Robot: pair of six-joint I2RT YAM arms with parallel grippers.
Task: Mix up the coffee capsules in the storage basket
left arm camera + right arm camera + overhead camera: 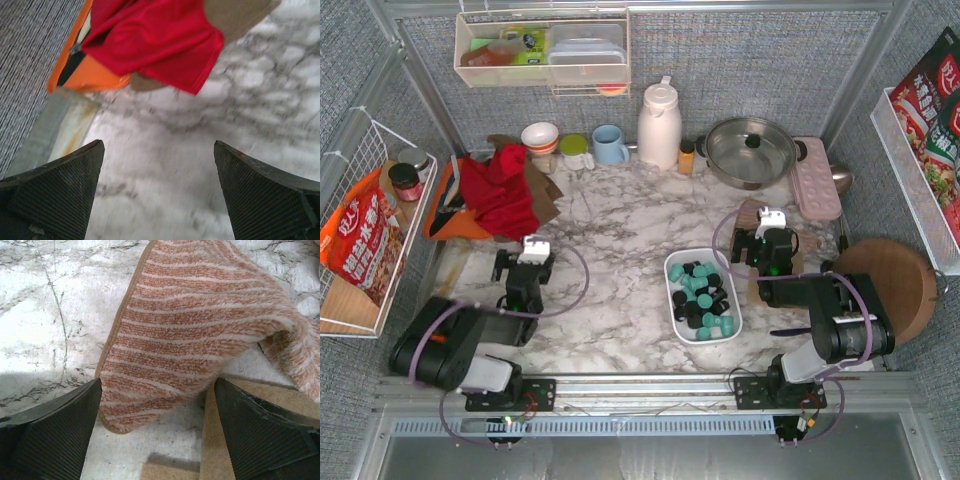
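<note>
The white storage basket sits on the marble table between the two arms, nearer the right one. Teal and black coffee capsules lie heaped inside it. My left gripper hovers to the basket's left, open and empty, over bare marble below a red cloth. My right gripper stands just right of the basket's far end. It is open with nothing in it, above a striped orange towel. Neither wrist view shows the basket or capsules.
A cork mat lies under the towel. A red cloth on orange fabric sits at back left. Along the back stand cups, a white jug, a steel pot and a pink tray. A round wooden board lies right.
</note>
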